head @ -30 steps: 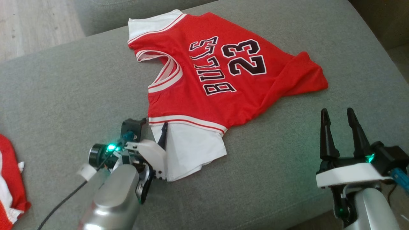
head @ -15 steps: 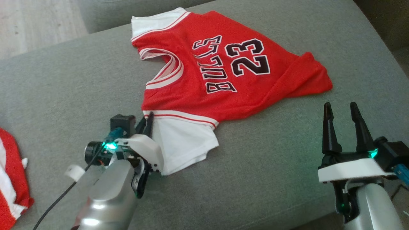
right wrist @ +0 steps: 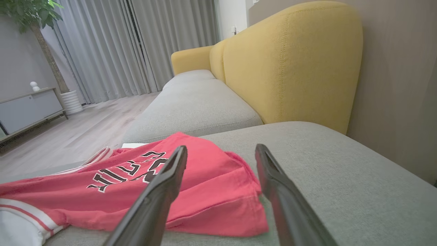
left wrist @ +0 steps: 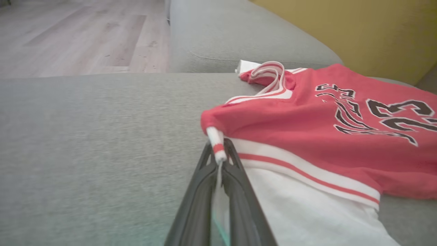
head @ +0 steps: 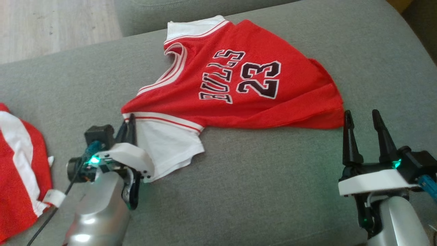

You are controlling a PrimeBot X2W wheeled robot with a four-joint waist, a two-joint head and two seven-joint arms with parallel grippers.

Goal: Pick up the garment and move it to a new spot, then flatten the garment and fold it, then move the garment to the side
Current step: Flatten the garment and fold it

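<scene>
A: While held by one corner, location of red Bulls jersey [head: 239, 85]?
B: Spread on grey sofa cushion [head: 259, 191], collar-to-hem axis ten to four. Left gripper [head: 128, 123] nearer, at eight o'clock, closed tight on striped armhole trim, fingers aimed twelve.
A: Right gripper [head: 361, 118]?
B: At four o'clock, just beside red bottom hem, spread wide, holding nothing, fingers upright.

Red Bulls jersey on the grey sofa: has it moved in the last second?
Yes. The left gripper has dragged the near corner of the red Bulls jersey left, toward the second red garment.
</scene>
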